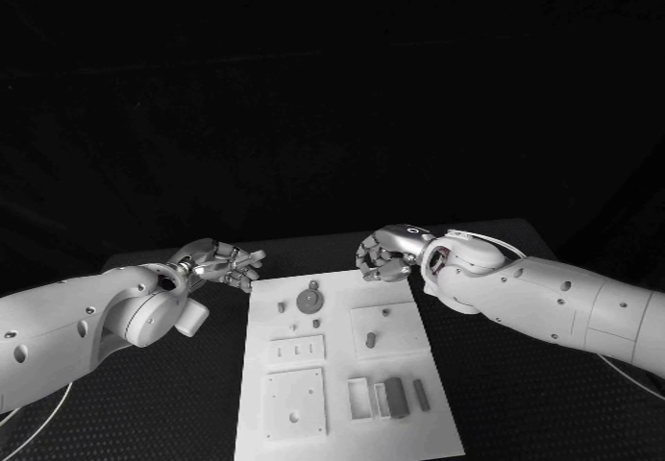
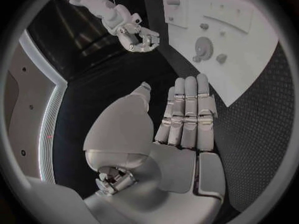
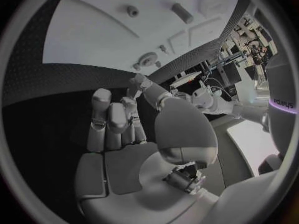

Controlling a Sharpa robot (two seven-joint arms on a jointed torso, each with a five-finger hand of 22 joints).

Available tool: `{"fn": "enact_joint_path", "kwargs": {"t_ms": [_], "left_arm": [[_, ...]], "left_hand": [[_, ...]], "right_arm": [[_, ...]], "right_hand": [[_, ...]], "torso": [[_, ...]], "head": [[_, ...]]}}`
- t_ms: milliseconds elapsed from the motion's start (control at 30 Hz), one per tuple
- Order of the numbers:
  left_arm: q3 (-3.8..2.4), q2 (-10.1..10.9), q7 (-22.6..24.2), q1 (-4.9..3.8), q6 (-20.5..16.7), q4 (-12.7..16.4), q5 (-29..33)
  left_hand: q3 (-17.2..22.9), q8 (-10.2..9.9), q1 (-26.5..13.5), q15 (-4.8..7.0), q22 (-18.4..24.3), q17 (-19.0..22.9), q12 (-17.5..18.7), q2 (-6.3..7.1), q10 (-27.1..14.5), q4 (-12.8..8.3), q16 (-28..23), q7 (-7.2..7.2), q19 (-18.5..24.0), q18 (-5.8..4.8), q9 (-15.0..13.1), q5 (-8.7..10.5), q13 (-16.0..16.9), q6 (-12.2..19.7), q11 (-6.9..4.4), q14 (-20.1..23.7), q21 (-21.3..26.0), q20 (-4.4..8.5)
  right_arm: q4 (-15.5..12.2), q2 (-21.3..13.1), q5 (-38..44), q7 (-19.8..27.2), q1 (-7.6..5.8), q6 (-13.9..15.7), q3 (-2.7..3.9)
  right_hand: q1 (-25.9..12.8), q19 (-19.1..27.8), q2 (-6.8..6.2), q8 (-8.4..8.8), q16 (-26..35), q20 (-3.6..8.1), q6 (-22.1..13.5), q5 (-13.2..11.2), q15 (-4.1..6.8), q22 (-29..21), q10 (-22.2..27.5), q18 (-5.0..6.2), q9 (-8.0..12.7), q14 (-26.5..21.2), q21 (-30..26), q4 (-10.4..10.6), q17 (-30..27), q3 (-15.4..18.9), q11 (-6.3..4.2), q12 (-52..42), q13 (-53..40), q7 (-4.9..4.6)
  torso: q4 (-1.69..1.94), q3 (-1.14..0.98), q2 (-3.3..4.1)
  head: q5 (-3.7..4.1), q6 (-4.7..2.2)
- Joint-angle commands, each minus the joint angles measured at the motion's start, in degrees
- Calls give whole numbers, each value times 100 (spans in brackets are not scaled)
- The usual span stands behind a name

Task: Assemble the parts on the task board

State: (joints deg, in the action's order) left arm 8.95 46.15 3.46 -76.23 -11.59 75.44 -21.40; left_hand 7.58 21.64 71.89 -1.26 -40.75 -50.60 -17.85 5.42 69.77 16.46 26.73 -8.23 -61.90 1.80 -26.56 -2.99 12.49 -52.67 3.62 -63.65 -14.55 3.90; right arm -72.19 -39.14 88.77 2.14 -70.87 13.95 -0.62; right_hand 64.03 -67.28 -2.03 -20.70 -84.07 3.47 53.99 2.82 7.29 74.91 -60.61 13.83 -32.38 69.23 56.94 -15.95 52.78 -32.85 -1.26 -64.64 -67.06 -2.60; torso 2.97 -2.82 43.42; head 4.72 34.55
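Note:
The white task board (image 1: 347, 375) lies in the middle of the black table. On its far part lies a grey gear (image 1: 307, 299), with a short peg (image 1: 372, 339) on a raised square to its right. Several grey bars (image 1: 397, 397) lie near the board's front right. My left hand (image 1: 222, 262) hovers off the board's far left corner, its fingers (image 2: 187, 114) straight and side by side, holding nothing. My right hand (image 1: 388, 254) hangs over the board's far right corner, its fingers (image 3: 115, 119) loosely bent and nothing in them. The gear (image 2: 204, 47) lies to the right of the left hand.
A plate with three slots (image 1: 297, 351) and a larger square plate (image 1: 295, 403) sit on the board's left half. A white frame (image 1: 359, 397) lies beside the bars. Black mesh table (image 1: 153, 403) stretches on both sides of the board.

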Motion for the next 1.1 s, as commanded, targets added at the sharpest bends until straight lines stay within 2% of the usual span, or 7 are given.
{"fn": "enact_joint_path", "kwargs": {"t_ms": [33,167,367,667,900,967,1100], "left_arm": [[-13,-52,-216,-8,-265,96,38],[-12,-126,-339,-7,-317,276,108],[9,-258,-471,-3,-472,564,519],[171,-263,-557,5,-437,908,691],[181,-292,-638,21,-470,924,708],[182,-290,-643,22,-468,931,712],[183,-295,-658,23,-461,950,736]], "left_hand": [[23,53,136,92,-136,-146,-193,45,133,-11,238,73,-138,110,-32,18,165,-157,-93,-121,-151,76],[-88,-28,291,122,-351,-290,-394,-6,-26,11,465,75,-47,44,-13,18,445,-194,-102,5,-264,148],[-137,-239,456,115,-465,-304,-407,0,-278,7,547,-47,37,18,81,20,577,57,-25,98,-294,161],[-164,-300,433,102,-517,-295,-426,-17,-363,20,581,-90,84,8,122,19,652,114,3,149,-294,152],[-227,-304,302,100,-565,-286,-456,-26,-395,23,622,-81,103,9,137,20,721,78,0,170,-302,151],[-446,-313,279,107,-611,-277,-479,-123,-421,3,658,-72,123,21,150,23,782,65,-7,189,-307,160],[-631,-322,277,108,-649,-257,-495,-175,-440,23,690,-71,128,21,164,20,837,50,-7,201,-309,156]], "right_arm": [[-280,67,380,-690,-19,-273,3],[-456,191,372,-811,-20,-270,3],[-573,348,237,-755,-14,-219,3],[-720,514,111,-959,21,51,5],[-849,610,-50,-1046,46,95,6],[-857,632,-50,-1057,49,113,6],[-885,648,-50,-1074,54,130,6]], "right_hand": [[26,-44,13,-86,-24,15,450,-5,0,92,-51,117,-218,64,36,-47,12,-4,-3,-31,9,-238],[27,-50,5,-87,-24,18,461,-5,2,92,-58,117,-220,70,37,-50,8,-1,-6,-32,13,-235],[27,-56,1,-85,-22,20,473,-5,6,91,-64,117,-222,76,38,-50,4,-1,-10,-33,18,-231],[28,-64,0,-80,-22,23,479,-5,10,88,-69,117,-223,90,37,-53,12,-1,-13,-32,24,-229],[29,-78,-3,-76,-21,28,490,-5,16,86,-79,117,-225,105,38,-54,14,0,-17,-33,31,-227],[29,-80,-4,-74,-21,29,492,-5,17,85,-81,117,-224,111,38,-55,21,1,-17,-33,33,-226],[30,-85,-4,-72,-21,32,494,-5,18,84,-84,117,-225,117,38,-55,22,0,-18,-33,36,-225]], "torso": [[-13,5,-46],[-22,13,-81],[-15,29,-121],[-6,44,-160],[-12,35,-149],[-19,30,-144],[-28,30,-136]], "head": [[-45,-27],[-82,-35],[-110,-20],[-179,11],[-216,5],[-226,1],[-228,1]]}}
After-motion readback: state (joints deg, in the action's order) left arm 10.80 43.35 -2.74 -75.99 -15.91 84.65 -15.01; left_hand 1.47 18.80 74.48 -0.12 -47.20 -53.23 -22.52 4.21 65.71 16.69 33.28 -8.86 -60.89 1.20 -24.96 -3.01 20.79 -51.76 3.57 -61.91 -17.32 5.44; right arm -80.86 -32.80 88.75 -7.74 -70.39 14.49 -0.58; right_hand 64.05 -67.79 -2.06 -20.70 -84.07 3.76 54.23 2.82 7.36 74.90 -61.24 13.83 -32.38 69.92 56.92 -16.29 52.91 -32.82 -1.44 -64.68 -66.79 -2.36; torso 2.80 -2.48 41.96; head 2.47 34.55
